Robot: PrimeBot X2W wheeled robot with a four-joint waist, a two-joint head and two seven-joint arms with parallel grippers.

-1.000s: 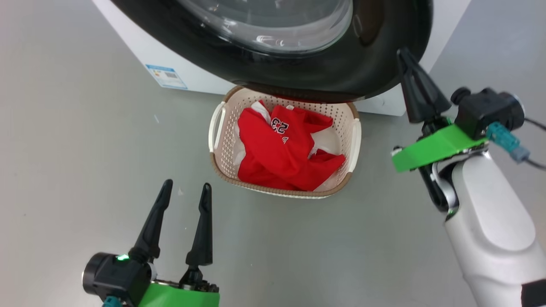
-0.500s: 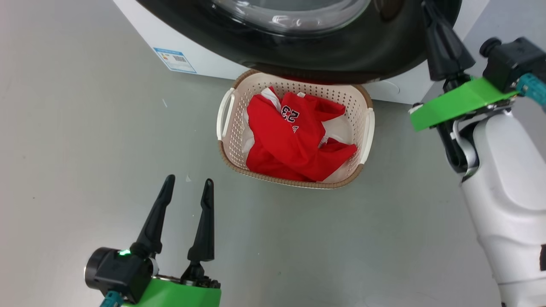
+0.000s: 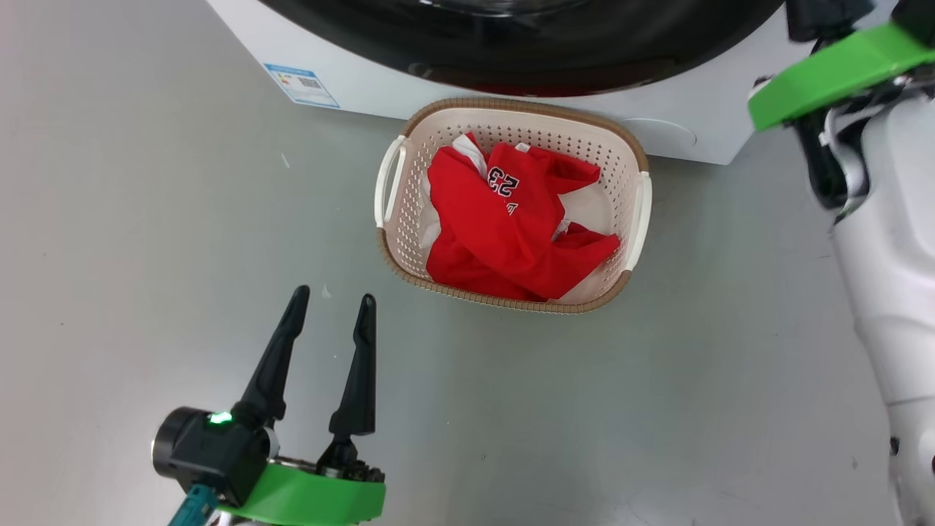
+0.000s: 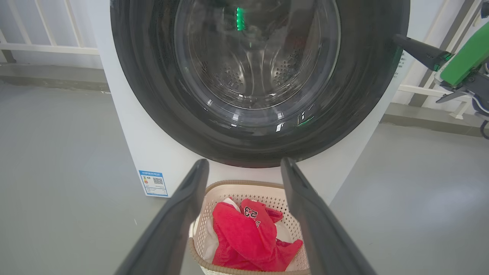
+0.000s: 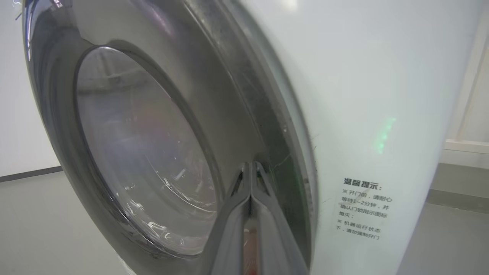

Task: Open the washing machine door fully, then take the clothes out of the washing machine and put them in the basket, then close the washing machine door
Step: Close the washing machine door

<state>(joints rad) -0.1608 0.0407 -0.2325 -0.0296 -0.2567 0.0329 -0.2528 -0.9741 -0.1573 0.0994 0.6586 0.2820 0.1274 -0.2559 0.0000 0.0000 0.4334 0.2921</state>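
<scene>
The washing machine [image 3: 365, 91] stands at the top of the head view. Its black-rimmed door [image 4: 259, 72] lies close against its front; I cannot tell whether it is latched. Through the glass the steel drum [image 4: 263, 68] shows. On the floor just before the machine stands the basket [image 3: 511, 303] holding the red and white clothes [image 3: 504, 226]. My right gripper [image 5: 250, 165] is shut, empty, its tips against the door's rim [image 5: 267, 126], as the left wrist view also shows the right gripper [image 4: 399, 38]. My left gripper [image 3: 334, 296] hangs open and empty, near and left of the basket.
Grey floor lies all round the basket. A blue label [image 3: 301, 85] sits low on the machine's front and a printed notice [image 5: 363, 208] beside the door. A white railing [image 4: 49, 49] runs behind the machine. My pale right forearm [image 3: 891, 241] rises at the right.
The door has swung in toward the machine and no longer overhangs the basket. My shut right gripper went with its rim. The head camera shifted a little; the left gripper stayed open.
</scene>
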